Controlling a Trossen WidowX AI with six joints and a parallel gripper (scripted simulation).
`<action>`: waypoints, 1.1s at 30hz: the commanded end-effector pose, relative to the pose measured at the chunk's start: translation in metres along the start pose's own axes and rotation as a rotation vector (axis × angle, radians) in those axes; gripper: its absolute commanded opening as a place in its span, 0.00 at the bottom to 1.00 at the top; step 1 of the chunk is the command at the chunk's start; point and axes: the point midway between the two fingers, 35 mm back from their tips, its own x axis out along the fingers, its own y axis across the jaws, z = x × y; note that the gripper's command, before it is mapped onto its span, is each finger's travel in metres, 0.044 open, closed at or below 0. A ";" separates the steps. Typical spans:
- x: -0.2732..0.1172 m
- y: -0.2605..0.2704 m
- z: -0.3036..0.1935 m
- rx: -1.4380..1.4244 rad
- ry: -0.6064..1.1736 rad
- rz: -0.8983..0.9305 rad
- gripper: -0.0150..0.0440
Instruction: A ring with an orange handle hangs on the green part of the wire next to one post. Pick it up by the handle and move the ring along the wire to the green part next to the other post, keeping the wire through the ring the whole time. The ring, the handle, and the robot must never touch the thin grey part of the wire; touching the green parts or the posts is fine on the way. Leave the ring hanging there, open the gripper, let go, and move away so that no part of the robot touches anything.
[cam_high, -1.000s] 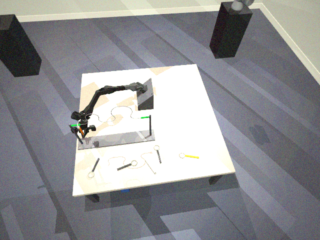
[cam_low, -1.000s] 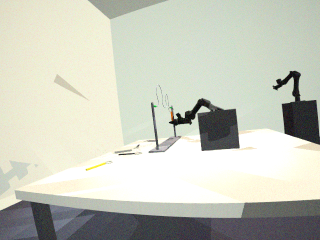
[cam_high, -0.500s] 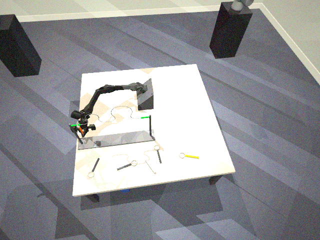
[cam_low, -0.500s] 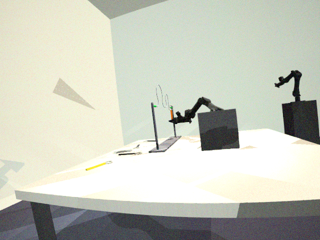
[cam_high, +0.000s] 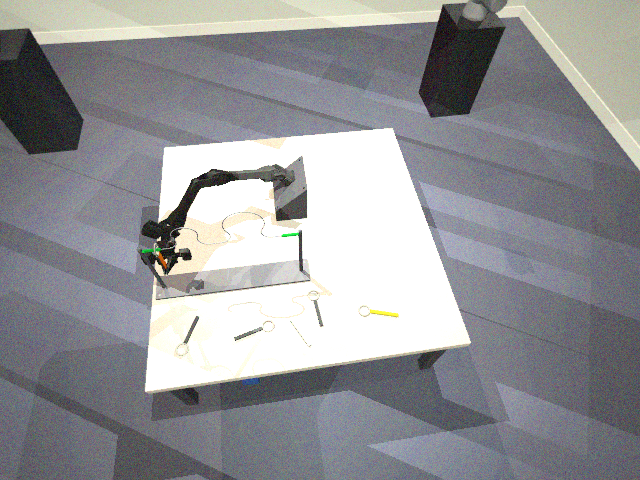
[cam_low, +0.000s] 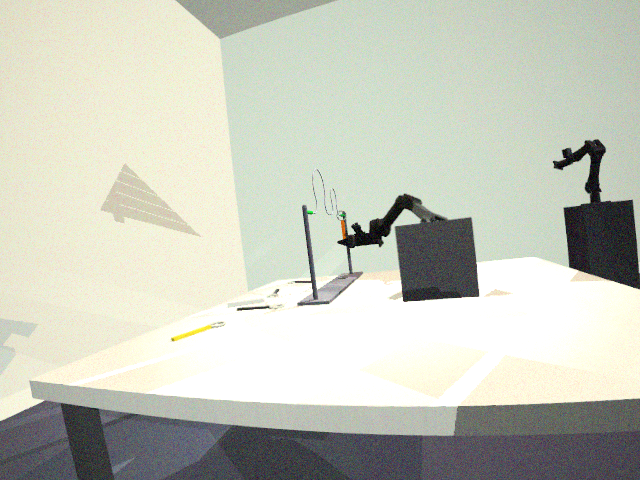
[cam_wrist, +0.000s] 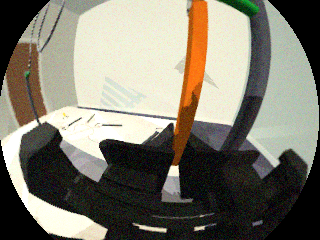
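The orange handle (cam_high: 162, 259) (cam_low: 343, 228) (cam_wrist: 195, 60) hangs down from its ring at the left post (cam_high: 155, 271) in the top view. The ring (cam_high: 158, 253) is around the green part (cam_high: 147, 251) beside that post. My gripper (cam_high: 166, 270) (cam_low: 341, 241) (cam_wrist: 174, 126) is shut on the lower end of the handle. The thin grey wire (cam_high: 222, 225) (cam_low: 313, 180) curves in several bends to the other green part (cam_high: 290, 235) (cam_low: 310, 212) at the other post (cam_high: 300, 253) (cam_low: 310, 253). Whether the ring touches the green part is too small to tell.
The posts stand on a grey base plate (cam_high: 232, 279) (cam_low: 336, 289). A ring with a yellow handle (cam_high: 384, 313) (cam_low: 192, 332) and several dark-handled rings lie on the white table (cam_high: 361, 206). My arm reaches from a dark block (cam_high: 292, 206) (cam_low: 436, 260) behind the wire.
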 end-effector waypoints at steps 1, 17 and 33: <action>0.000 -0.001 0.000 0.004 0.002 -0.004 0.00; -0.004 0.001 0.000 0.005 0.035 -0.004 0.00; -0.040 0.018 0.006 0.008 0.330 -0.003 0.00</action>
